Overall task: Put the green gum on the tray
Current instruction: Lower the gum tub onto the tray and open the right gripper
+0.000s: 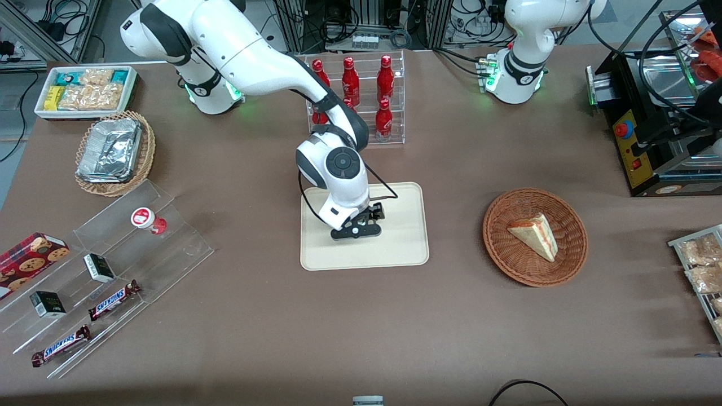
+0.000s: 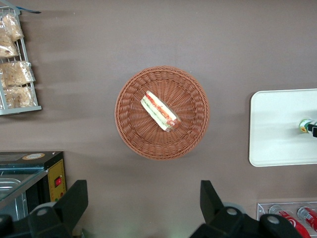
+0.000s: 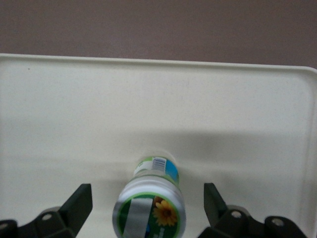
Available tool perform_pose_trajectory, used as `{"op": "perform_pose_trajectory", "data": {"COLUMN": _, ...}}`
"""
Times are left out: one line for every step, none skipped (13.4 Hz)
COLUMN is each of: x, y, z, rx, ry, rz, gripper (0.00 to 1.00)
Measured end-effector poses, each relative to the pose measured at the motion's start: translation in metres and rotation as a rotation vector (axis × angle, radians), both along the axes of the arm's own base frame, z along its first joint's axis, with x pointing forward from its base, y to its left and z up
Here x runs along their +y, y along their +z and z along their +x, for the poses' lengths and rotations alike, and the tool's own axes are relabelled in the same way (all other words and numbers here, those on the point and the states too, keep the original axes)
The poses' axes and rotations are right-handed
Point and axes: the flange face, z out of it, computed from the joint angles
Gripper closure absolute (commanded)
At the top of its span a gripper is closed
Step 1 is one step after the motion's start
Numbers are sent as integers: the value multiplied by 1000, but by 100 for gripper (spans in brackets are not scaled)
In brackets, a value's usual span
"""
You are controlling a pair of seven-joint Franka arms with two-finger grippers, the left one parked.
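Observation:
The green gum point(image 3: 151, 203), a small white bottle with a green-and-white lid bearing a yellow flower, stands upright on the cream-beige tray point(image 3: 74, 109). My right gripper point(image 3: 147, 198) is open, one black finger on each side of the bottle, with a gap on both sides. In the front view the gripper point(image 1: 358, 228) is low over the middle of the tray point(image 1: 406, 242) and hides the gum. In the left wrist view a bit of the gum point(image 2: 305, 125) shows on the tray point(image 2: 277, 129).
A red-lidded bottle point(image 1: 144, 219) sits on a clear stepped shelf with Snickers bars point(image 1: 113, 300) toward the working arm's end. A rack of red bottles point(image 1: 361, 96) stands farther from the camera than the tray. A wicker basket point(image 1: 502, 248) with a sandwich lies toward the parked arm's end.

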Motion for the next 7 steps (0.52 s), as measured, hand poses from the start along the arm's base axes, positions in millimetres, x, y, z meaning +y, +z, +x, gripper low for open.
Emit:
{"op": "perform_pose_trajectory", "data": {"x": -1, "y": 3, "z": 1, "rx": 3, "ry": 7, "rz": -6, "gripper": 0}}
{"op": "perform_pose_trajectory", "data": {"x": -2, "y": 10, "z": 2, "rx": 7, "ry": 19, "rz": -12, "gripper": 0}}
{"op": "perform_pose_trajectory", "data": {"x": -4, "y": 21, "z": 3, "rx": 10, "ry": 31, "rz": -19, "gripper": 0}}
{"op": "perform_pose_trajectory", "data": {"x": -7, "y": 34, "z": 4, "rx": 15, "ry": 47, "rz": -26, "gripper": 0}}
{"op": "perform_pose_trajectory", "data": {"x": -12, "y": 50, "z": 5, "rx": 23, "ry": 65, "rz": -34, "gripper": 0}}
{"op": "perform_pose_trajectory", "data": {"x": -19, "y": 68, "z": 7, "rx": 33, "ry": 81, "rz": -45, "gripper": 0}}
{"op": "perform_pose_trajectory", "data": {"x": -30, "y": 85, "z": 11, "rx": 47, "ry": 96, "rz": -56, "gripper": 0}}
